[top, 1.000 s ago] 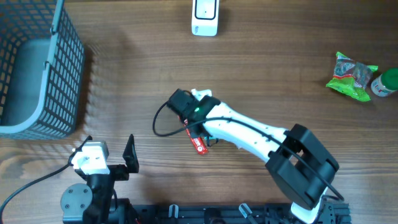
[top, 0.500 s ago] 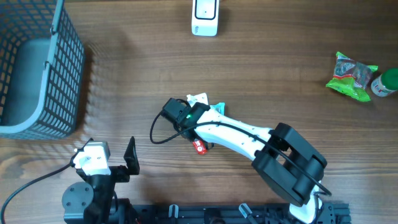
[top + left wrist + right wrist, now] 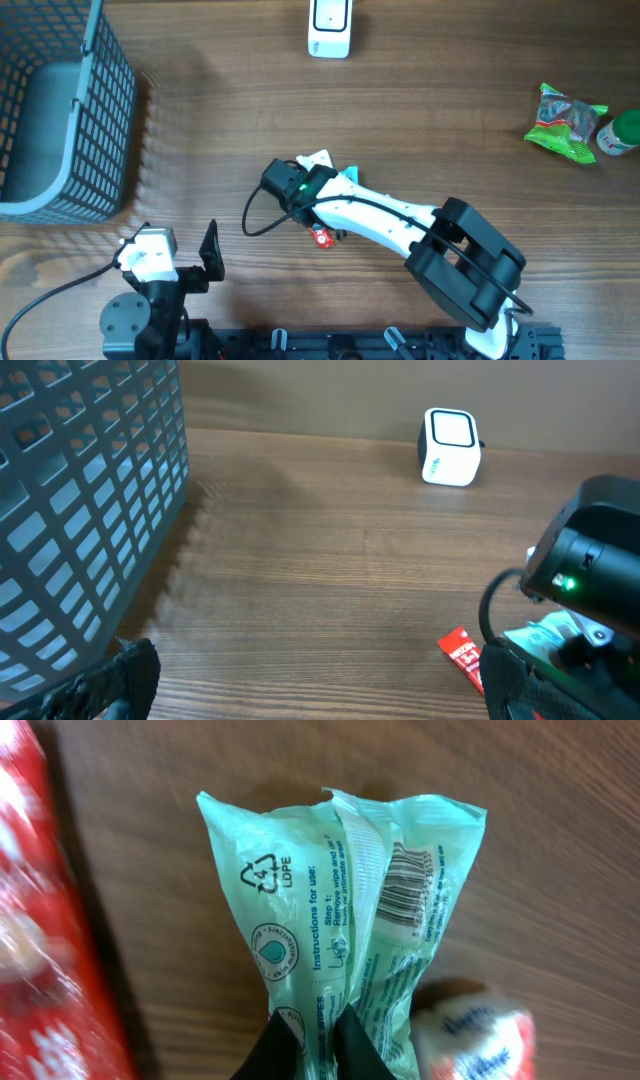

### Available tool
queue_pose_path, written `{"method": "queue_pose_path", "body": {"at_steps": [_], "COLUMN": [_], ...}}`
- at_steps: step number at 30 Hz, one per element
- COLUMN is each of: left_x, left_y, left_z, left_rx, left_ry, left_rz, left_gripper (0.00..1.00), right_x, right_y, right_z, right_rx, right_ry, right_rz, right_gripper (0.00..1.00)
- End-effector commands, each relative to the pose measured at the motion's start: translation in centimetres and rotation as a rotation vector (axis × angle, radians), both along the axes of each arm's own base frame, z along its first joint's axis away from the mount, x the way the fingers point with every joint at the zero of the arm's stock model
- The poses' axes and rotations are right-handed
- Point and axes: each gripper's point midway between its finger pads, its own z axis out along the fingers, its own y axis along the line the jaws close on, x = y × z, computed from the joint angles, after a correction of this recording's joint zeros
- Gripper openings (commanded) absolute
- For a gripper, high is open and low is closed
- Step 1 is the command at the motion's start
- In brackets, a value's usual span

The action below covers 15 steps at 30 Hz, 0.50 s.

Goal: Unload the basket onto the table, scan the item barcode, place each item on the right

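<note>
From above, a grey basket (image 3: 60, 110) fills the table's (image 3: 450, 90) ten o'clock corner. At seven o'clock the left claw (image 3: 175, 235) hangs high by the near edge with its fingers spread as wide as they go, gripping nothing, its open side turned toward twelve.

Close to the middle of the table, the right arm reaches in from five o'clock. Its wrist camera shows the right claw (image 3: 305, 1042) pinched tight on the near end of the wipes (image 3: 340, 910), a pale green plastic pack. The two black fingertips nearly meet and the film bunches into folds between them. The pack fans out from the fingers toward twelve in that view. Its barcode (image 3: 400, 890) faces the lens on the seam at one o'clock from the grip, next to a column of printed instructions. The wipes touch the wood.

A red sachet (image 3: 320, 236) lies flat on the table, just at six o'clock of the claw in the overhead view and partly under the arm. A small, blurred white-and-red item (image 3: 470, 1030) sits just beside the wipes at four o'clock in the wrist view.

The white scanner (image 3: 330, 28) stands at the table's twelve o'clock edge, well apart from the wipes. A green bag (image 3: 565, 122) lies at two o'clock, with a green cap (image 3: 622, 132) touching its right side.
</note>
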Motion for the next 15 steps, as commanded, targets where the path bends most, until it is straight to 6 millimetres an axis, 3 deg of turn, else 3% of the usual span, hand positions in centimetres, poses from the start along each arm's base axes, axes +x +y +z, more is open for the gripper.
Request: {"method": "queue_pose_path", "body": {"at_steps": [1, 6, 8, 11, 12, 13, 14, 15], "left_x": [0.0, 0.0, 0.0, 0.0, 0.0, 0.0, 0.0, 0.0], "left_y": [0.1, 0.1, 0.1, 0.1, 0.1, 0.1, 0.1, 0.1], "left_z": [-0.4, -0.4, -0.4, -0.4, -0.4, -0.4, -0.4, -0.4], "left_rx": [-0.005, -0.005, -0.005, -0.005, -0.005, -0.005, -0.005, -0.005], "left_ry": [0.006, 0.006, 0.006, 0.006, 0.006, 0.006, 0.006, 0.006], "left_rz": [0.01, 0.01, 0.01, 0.01, 0.01, 0.01, 0.01, 0.01], "left_gripper": [1.0, 1.0, 1.0, 1.0, 1.0, 1.0, 1.0, 1.0], "right_x": [-0.2, 0.7, 1.1, 1.4, 1.4, 1.4, 1.4, 1.5], "right_y": [0.6, 1.8, 2.4, 2.7, 2.6, 2.6, 2.7, 2.8], "right_z": [1.8, 7.1, 8.5, 9.0, 8.9, 8.8, 8.8, 8.8], "right_rx": [0.013, 0.129, 0.112, 0.008, -0.02, -0.032, -0.032, -0.027], "right_ry": [0.016, -0.083, -0.099, -0.074, -0.062, -0.057, -0.059, -0.064], "right_rz": [0.064, 0.139, 0.296, 0.561, 0.618, 0.643, 0.65, 0.647], "right_gripper": [0.04, 0.04, 0.04, 0.05, 0.11, 0.31, 0.64, 0.71]}}
